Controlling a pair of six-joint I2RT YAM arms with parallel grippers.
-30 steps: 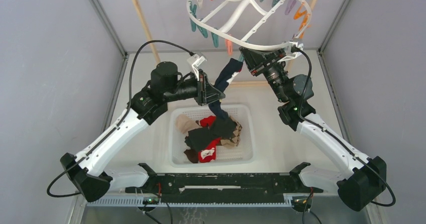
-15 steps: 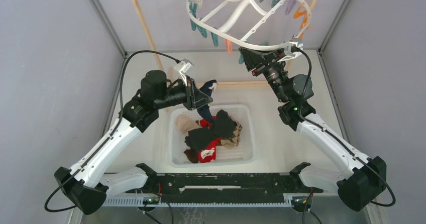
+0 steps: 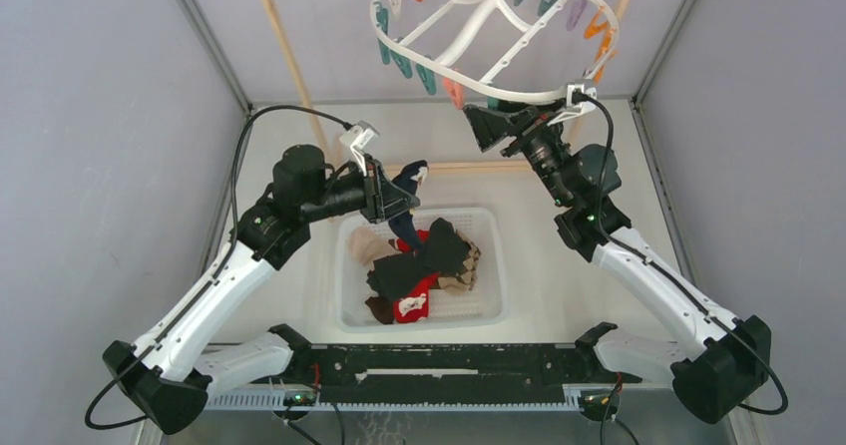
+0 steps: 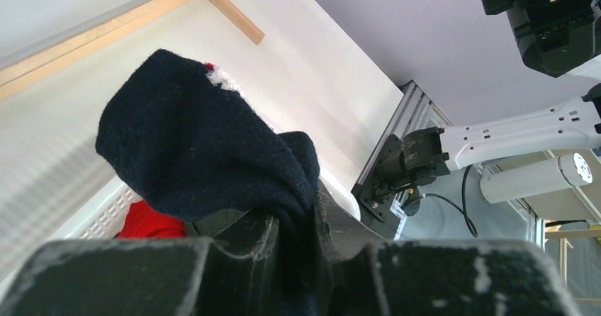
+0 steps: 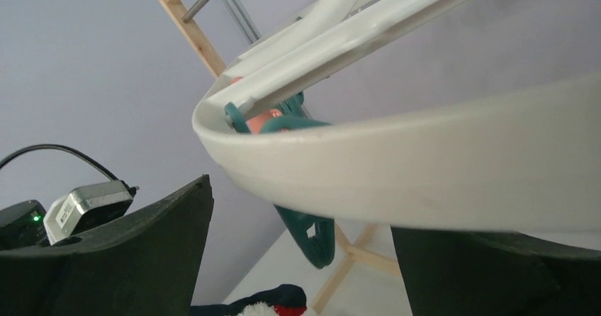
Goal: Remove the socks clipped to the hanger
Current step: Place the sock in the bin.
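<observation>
Pale grey walls closed in a white table point(image 3: 534, 260) where a perforated basket point(image 3: 479, 310) sat between the two arms, probably so freed socks could simply be dropped into it. A heap of socks point(image 3: 419, 270) already lay inside. The left gripper point(image 3: 394, 191) was pinched tight on a navy sock point(image 4: 198, 146), which flopped over its fingers and hung above the basket's far edge, seemingly ready to be let go. The right gripper point(image 3: 489, 121) sat up at the near rim of the white hanger point(image 5: 425, 160), its fingers spread wide to either side of the rim and clamping nothing. A teal clip point(image 5: 308, 238) dangled between them. No sock showed on any clip from overhead. No brand, label or writing could be read anywhere.
</observation>
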